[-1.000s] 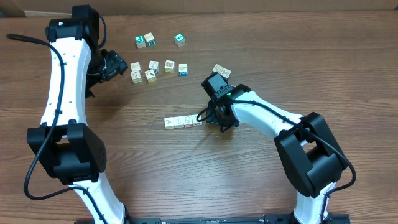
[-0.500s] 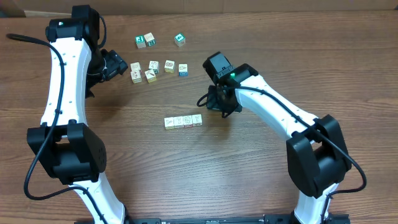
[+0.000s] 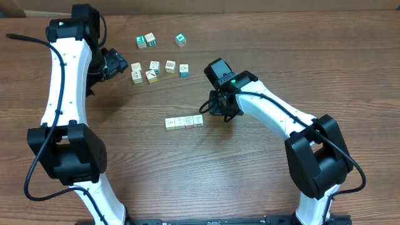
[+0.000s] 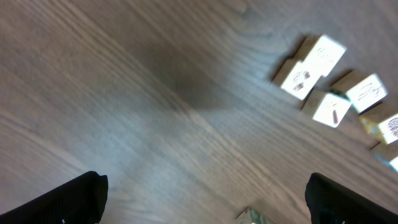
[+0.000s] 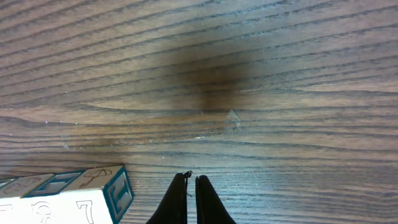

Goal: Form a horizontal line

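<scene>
- Looking first at the right gripper: fingers pressed together into one narrow point, pinching nothing, hanging low over the bare table.
- Finding the end cube of the row at nine o'clock from those tips in the right wrist view, near but with a strip of wood showing between, so not touching.
- Placing the horizontal line from overhead at about eight o'clock from the right gripper, four pale cubes side to side, near the middle of the table.
- Reading its long axis as running nine to three, so pointing almost straight at the closed tips; judging any push from three toward nine as likely to slide the whole row along itself rather than turn it.
- Judging the right arm as clearly the nearer one for any tidying here.
- Moving out to the loose cubes, scattered at eleven o'clock from the row, well apart from it.
- Ending at the left gripper, farthest off at ten o'clock, fingers spread wide and empty, with loose cubes at its two o'clock.
</scene>
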{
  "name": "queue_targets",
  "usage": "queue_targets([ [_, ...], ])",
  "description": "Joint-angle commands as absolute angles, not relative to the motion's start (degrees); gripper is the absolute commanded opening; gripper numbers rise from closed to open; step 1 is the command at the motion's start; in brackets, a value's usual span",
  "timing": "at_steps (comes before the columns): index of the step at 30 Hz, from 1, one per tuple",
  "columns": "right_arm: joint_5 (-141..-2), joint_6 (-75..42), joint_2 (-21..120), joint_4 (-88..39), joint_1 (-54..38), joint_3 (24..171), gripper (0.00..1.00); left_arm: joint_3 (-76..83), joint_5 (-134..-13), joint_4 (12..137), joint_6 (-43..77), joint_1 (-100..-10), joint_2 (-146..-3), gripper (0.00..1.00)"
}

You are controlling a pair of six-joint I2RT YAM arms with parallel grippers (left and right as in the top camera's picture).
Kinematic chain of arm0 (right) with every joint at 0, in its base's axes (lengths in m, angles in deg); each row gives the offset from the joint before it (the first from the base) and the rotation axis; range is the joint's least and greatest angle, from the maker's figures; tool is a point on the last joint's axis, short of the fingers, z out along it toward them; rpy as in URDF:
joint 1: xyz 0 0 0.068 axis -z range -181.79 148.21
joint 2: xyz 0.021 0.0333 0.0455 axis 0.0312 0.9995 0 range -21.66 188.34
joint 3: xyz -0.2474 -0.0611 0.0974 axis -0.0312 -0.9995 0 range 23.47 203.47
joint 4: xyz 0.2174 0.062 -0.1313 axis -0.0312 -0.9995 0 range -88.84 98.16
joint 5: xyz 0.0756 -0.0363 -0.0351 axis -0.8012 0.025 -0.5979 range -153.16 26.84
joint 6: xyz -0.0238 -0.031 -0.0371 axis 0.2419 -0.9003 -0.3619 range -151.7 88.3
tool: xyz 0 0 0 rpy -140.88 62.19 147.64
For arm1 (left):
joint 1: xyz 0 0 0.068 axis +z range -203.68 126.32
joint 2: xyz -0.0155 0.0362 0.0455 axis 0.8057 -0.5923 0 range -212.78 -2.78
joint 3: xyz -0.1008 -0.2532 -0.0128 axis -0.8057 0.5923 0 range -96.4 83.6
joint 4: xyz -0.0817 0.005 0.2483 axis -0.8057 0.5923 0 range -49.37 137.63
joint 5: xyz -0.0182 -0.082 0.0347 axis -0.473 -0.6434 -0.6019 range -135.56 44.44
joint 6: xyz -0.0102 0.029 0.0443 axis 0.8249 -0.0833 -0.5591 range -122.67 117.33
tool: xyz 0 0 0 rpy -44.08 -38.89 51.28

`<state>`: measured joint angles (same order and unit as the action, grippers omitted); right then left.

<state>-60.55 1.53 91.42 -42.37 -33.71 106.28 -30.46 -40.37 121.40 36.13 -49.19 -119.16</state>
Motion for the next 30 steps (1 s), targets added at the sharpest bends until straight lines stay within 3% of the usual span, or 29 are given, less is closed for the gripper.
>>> queue_targets([
  [1,-59.76,1.23,89.89,-42.04,-33.88,105.79,0.04,-30.22,-39.17,120.35,35.89,-49.58,-119.68,1.0],
  [9,-59.2,1.2,89.89,-42.67,-33.84,105.79,0.04,-30.22,-42.27,121.2,34.71,-49.58,-119.68,1.0],
  [10,-58.98,1.2,89.89,-42.74,-33.84,105.79,0.04,-30.22,-42.18,121.25,34.5,-49.58,-119.68,0.9],
  [11,-58.69,1.2,89.89,-42.87,-33.86,105.79,0.04,-30.22,-42.16,121.25,33.77,-49.58,-119.68,0.48],
  [12,-58.67,1.2,89.89,-42.91,-33.86,105.79,0.04,-30.13,-42.21,121.49,33.03,-49.6,-119.68,0.15],
  [13,-58.67,1.2,89.89,-42.96,-33.84,105.79,0.04,-29.87,-42.23,122.14,33.1,-49.65,-119.68,0.04],
  [16,-58.67,1.18,89.89,-42.93,-33.84,105.79,0.05,-28.14,-42.1,124.22,33.05,-50.06,-119.68,0.04],
  [19,-58.71,0.98,89.89,-42.93,-33.69,105.82,0.22,-24.16,-42.03,124.76,33.03,-51.13,-119.68,0.04],
  [20,-58.74,1.01,89.89,-43.0,-33.6,105.82,0.22,-22.7,-42.03,124.55,33.03,-51.48,-119.68,0.04],
  [25,-58.69,1.01,89.89,-43.09,-33.53,105.82,0.22,-19.29,-42.31,121.33,31.2,-52.23,-119.68,0.04],
  [28,-58.69,0.98,89.89,-43.13,-33.53,105.82,0.11,-19.31,-50.88,119.76,21.05,-52.27,-119.62,0.04],
  [30,-58.67,0.96,89.89,-43.24,-33.53,105.82,0.1,-19.31,-55.04,120.46,13.73,-52.79,-119.44,0.04],
])
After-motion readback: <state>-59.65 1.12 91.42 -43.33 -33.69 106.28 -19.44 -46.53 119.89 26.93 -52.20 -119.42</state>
